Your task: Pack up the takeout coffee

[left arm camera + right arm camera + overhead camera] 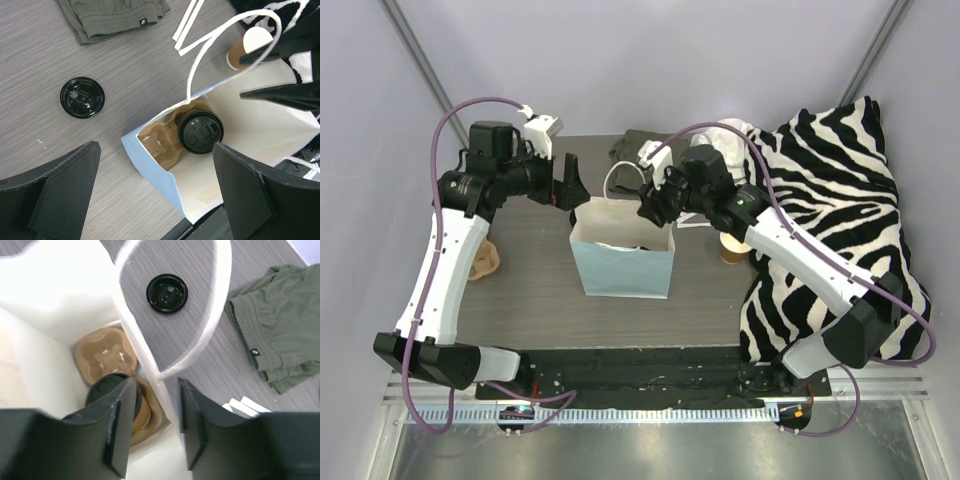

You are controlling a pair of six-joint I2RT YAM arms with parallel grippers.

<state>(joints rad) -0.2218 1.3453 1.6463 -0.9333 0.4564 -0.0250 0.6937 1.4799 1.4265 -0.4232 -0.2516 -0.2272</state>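
At the left edge of the table [710,300] lies a small tan thing [486,260]. The left arm hides part of it, so I cannot tell what it is.

The left gripper [567,185] hangs in the air by the far left top corner of the blue bag [620,270]. Its fingers are spread very wide and it holds nothing.

A loose black lid [82,97] lies flat on the table, just left of the bag. Behind it, at the far edge of the table, is a folded green cloth [115,15]. Some white strips [189,25] lie next to the cloth.

The blue bag stands up in the middle of the table with its top open. It is white inside. A brown cup carrier [159,145] lies at the bottom of the bag. The takeout coffee [201,131] with its black lid sits in the carrier, inside the bag.

The right gripper [653,212] is at the far right top corner of the bag. Its fingers are partly apart and they hold nothing. One finger is inside the bag above the coffee, and the bag's wall runs between the two fingers.

A tan cup with no lid [252,42] stands on the table to the right of the bag. Just beside it, a black and white striped cloth [840,180] covers the right edge of the table
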